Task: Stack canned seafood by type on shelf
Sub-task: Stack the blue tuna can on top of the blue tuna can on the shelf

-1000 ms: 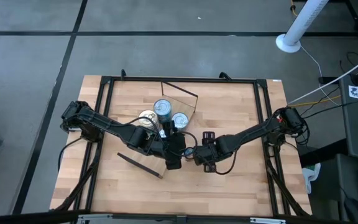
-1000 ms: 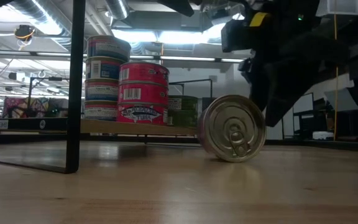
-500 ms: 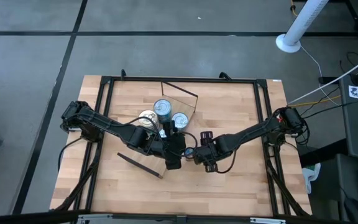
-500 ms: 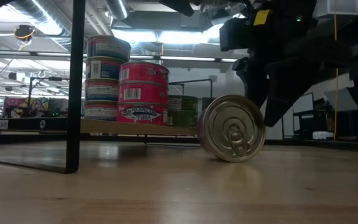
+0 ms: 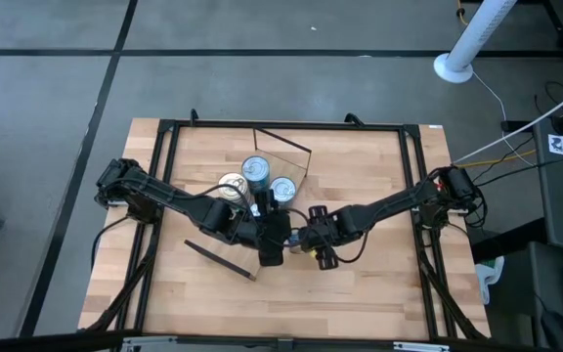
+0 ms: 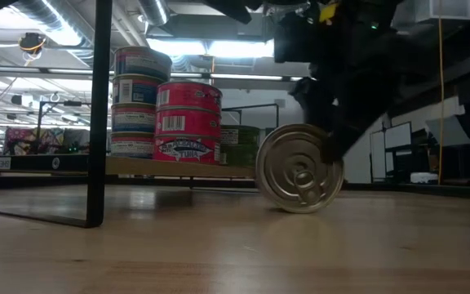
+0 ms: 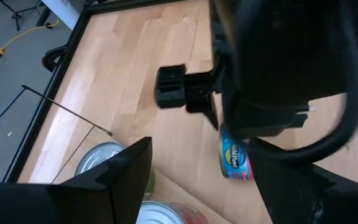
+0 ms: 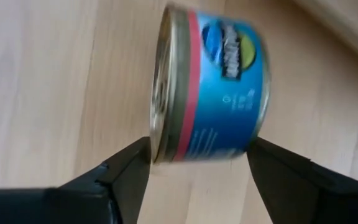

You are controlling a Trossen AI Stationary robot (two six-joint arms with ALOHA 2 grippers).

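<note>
One canned seafood tin (image 8: 210, 93) with a blue-and-red label lies on its side on the table, its gold lid (image 6: 299, 167) facing the near edge. My right gripper (image 8: 197, 152) (image 5: 313, 246) hangs over it, open, one finger at each flat end. My left gripper (image 5: 272, 252) waits just to the left of it, higher up, open and holding nothing (image 7: 204, 162). On the shelf (image 6: 178, 167) behind, tins stand stacked: a blue-labelled pile (image 6: 141, 102), a pink-labelled pile (image 6: 188, 122) and a green tin (image 6: 239, 145). My right gripper straddles the lying tin from above, pointing steeply down. One finger (image 8: 126, 171) stands at the rim of the gold lid (image 8: 160, 134) and the other (image 8: 278, 168) at the bottom end (image 8: 261, 124). Whether the fingertips touch the tin, I cannot tell. The tin rests on its curved wall on the table.
The shelf's dark upright bar (image 6: 100, 106) stands near the left in the low view. The shelf's dark end frame stands on the table left of the grippers. A black frame (image 5: 169, 132) runs around the slatted tabletop. The two grippers are close together.
My right gripper has gone a little toward the table's left edge and has rolled at the wrist, coming over the lying tin. The tin has rolled slightly toward the left, its lid turned about. My left arm has kept still.
</note>
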